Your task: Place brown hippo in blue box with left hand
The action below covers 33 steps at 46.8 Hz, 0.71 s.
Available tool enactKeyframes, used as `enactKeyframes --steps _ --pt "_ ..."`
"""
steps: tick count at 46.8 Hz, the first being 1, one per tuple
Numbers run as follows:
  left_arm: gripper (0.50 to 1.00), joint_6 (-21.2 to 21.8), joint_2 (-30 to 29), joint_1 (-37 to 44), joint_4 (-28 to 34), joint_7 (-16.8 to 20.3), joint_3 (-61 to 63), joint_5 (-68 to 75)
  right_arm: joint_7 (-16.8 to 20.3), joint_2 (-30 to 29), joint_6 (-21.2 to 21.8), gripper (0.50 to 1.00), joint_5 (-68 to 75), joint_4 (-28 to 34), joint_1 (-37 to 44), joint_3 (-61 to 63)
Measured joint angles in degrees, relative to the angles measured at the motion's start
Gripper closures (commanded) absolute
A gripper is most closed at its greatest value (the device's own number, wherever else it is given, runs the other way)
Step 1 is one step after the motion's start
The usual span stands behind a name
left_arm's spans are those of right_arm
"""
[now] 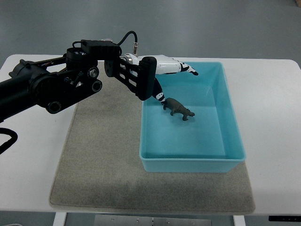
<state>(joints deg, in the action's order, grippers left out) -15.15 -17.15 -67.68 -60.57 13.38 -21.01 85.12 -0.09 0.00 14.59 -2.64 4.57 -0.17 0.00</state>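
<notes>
Grey mat (94, 174) nearest, under blue box (225, 141). Brown hippo (179, 108) inside box, toward 11 o'clock. Left hand (162, 70) above, fingers (188, 69) spread, holding nothing. Best: lift straight up, avoid rim.

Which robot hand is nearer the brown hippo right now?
Left. The left robot hand hangs over the blue box, its fingers open, just up and left of the brown hippo lying inside. The right robot hand is out of view.

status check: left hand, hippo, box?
Left hand open, empty, over the blue box's far-left corner. Brown hippo on the box floor, upright, apart from the fingers. Right hand out of view. Nothing in the way.
</notes>
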Motion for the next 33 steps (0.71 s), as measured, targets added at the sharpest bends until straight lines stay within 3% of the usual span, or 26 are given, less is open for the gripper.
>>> enactKeyframes --steps 33 --pt "0.504 1.53 -10.94 3.34 0.74 0.0 -8.25 -41.11 0.01 0.0 0.0 0.564 0.0 0.0 0.0 0.0"
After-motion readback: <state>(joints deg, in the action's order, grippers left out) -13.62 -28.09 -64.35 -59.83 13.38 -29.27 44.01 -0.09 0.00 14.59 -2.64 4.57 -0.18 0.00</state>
